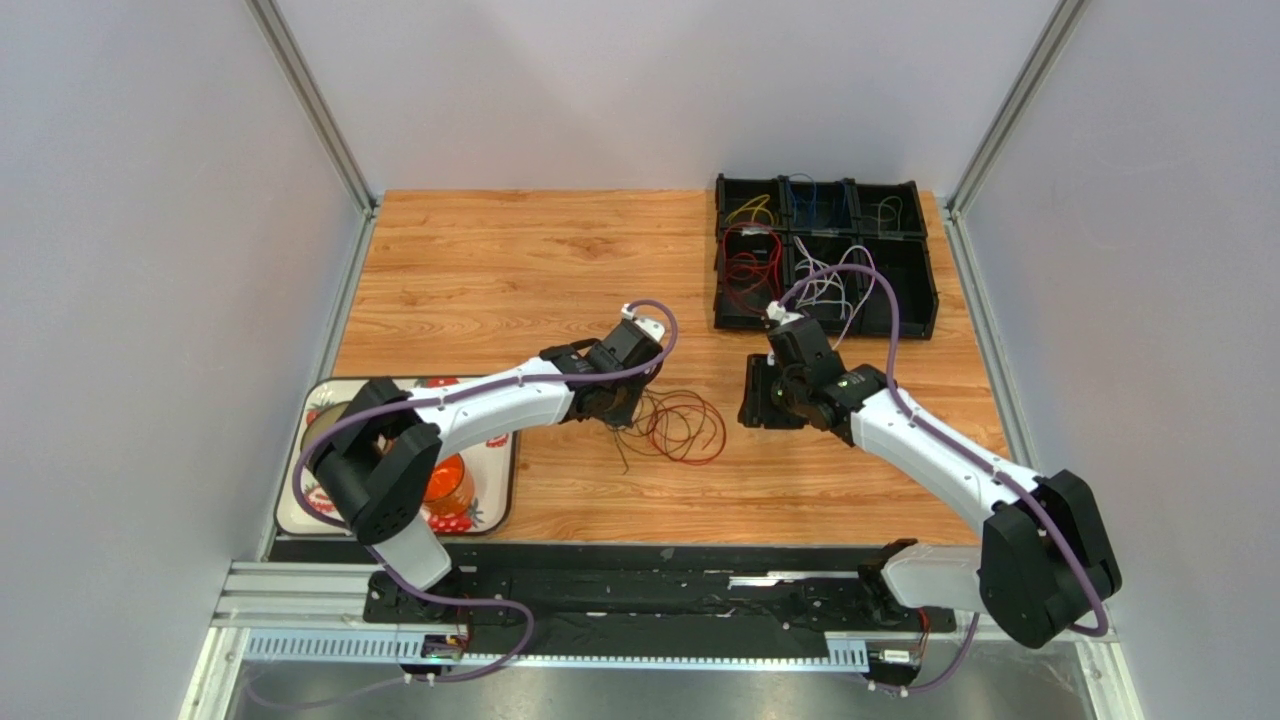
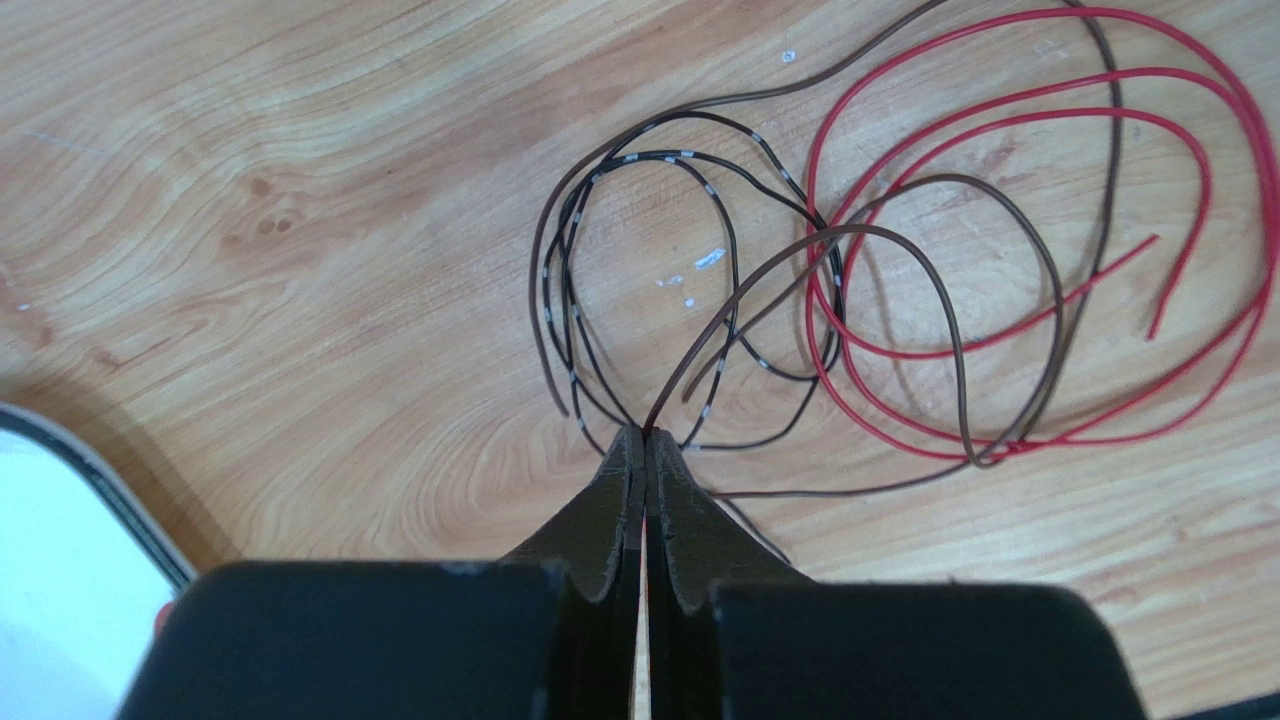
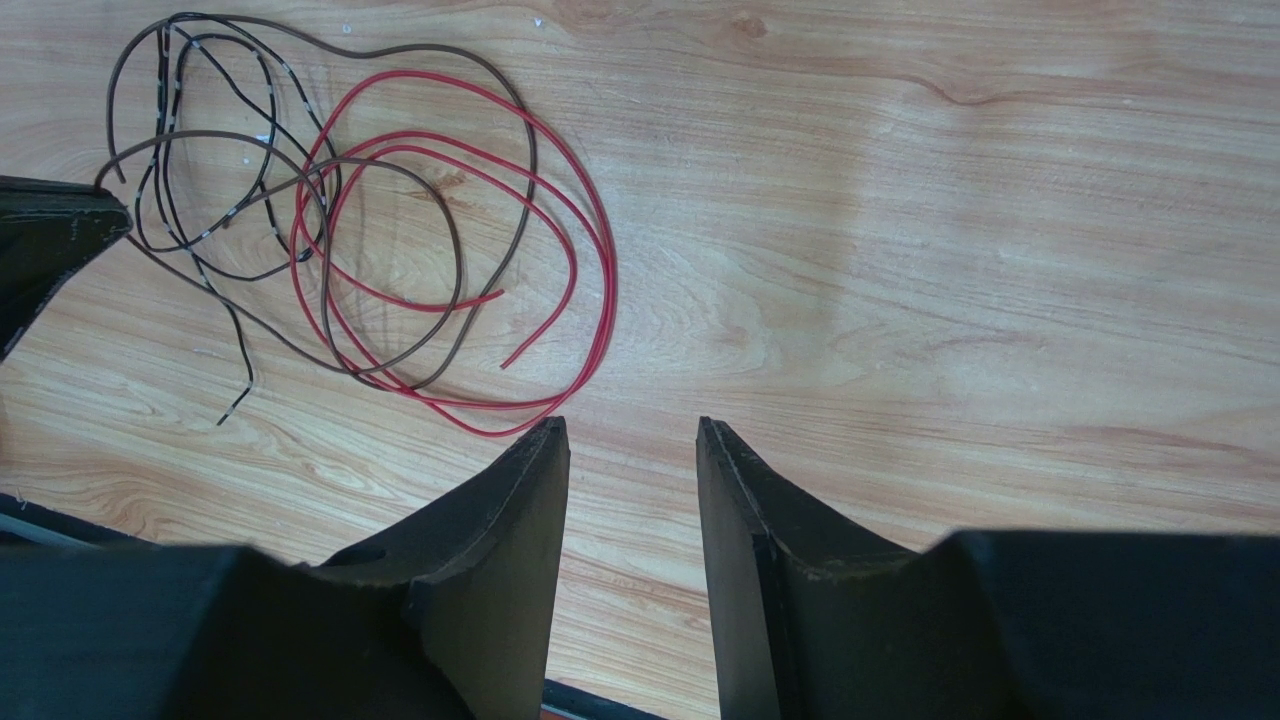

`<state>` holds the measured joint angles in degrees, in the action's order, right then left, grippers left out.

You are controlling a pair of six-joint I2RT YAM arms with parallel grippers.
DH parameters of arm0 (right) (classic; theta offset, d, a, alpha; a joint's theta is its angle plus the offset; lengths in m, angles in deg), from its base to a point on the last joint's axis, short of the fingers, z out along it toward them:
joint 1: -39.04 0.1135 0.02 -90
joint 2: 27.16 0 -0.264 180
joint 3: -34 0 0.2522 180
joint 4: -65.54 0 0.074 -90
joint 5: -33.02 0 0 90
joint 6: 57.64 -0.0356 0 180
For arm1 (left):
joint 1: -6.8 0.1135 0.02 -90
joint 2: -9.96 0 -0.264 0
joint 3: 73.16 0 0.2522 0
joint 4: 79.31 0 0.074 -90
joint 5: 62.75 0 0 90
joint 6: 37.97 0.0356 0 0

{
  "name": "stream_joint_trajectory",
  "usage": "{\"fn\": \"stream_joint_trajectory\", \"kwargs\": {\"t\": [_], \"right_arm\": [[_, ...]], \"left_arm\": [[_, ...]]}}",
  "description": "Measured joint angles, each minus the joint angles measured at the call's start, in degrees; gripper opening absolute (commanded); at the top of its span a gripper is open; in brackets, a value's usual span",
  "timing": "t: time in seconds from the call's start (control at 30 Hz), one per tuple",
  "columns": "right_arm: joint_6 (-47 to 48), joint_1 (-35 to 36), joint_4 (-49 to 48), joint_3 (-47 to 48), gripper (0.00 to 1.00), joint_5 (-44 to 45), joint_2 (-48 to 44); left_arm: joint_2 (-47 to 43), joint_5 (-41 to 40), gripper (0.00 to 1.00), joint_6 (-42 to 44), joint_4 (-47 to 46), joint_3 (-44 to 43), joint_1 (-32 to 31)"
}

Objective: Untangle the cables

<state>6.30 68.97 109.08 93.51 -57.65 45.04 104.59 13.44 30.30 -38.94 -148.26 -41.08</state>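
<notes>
Item: cables [image 1: 679,426], 1 loose tangle lying on the wooden desk [image 1: 496,270] at centre frame in the top view, between the 2 hands.

Composition: 3 thin strands.
- Red strand [image 3: 609,278], in several wide overlapping loops with 2 free ends inside the coil.
- Brown strand [image 2: 962,375], looped through and over the red.
- Black strand [image 2: 706,165] with small white marks, in tighter loops at the left of the tangle in the left wrist view.

Most lay flat on the wood.

Left hand [image 2: 646,443]: clenched, fingertips pinched on the cables where the brown and black strands converged.

Right hand [image 3: 631,450]: released, fingers apart over bare wood, grasping nothing, the tangle at the upper left of its view.

Also present: a black compartment box [image 1: 914,308] at upper right of the desk holding further wires [image 1: 751,263], red, yellow, blue and pale; a printed tray [image 1: 323,405] at lower left.
</notes>
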Motion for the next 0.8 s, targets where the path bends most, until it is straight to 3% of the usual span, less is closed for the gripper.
{"fn": "stream_joint_trajectory", "kwargs": {"t": [0.8], "right_arm": [[-0.1, 0.0, 3.1, 0.4, 0.41, -0.5, -8.7]], "left_arm": [[-33.8, 10.2, 0.00, 2.6, 7.0, -13.4, 0.0]]}}
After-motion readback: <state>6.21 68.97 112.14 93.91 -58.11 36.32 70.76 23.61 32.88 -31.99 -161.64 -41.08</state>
